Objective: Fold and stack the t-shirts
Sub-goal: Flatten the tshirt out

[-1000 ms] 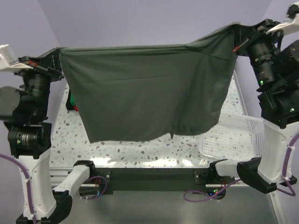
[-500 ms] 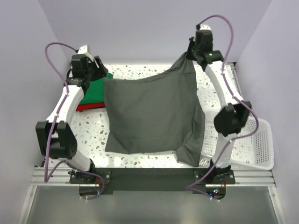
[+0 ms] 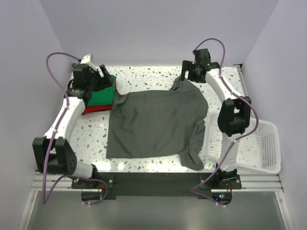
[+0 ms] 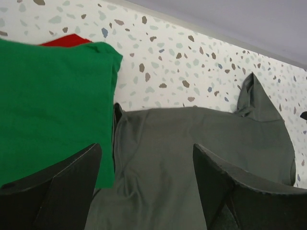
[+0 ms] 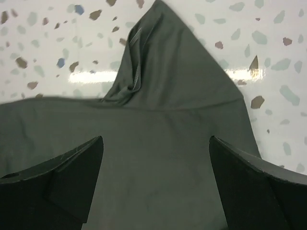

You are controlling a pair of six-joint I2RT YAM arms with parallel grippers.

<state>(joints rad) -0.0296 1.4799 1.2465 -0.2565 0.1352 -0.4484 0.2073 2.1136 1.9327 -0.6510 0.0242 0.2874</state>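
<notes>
Left tool [image 4: 146, 152] and right tool [image 5: 156, 141] hang released over the spread grey shirt [image 3: 156, 122] — green shirt [image 3: 102, 96] on red shirt [image 3: 88, 111] at its left, basket [image 3: 254, 148] at its right.

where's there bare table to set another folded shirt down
Bare table: the far strip between the green shirt and the right claw, and the near-left patch between the left arm and the edge of the grey shirt. Crowded at right, where the grey shirt meets the basket.
</notes>
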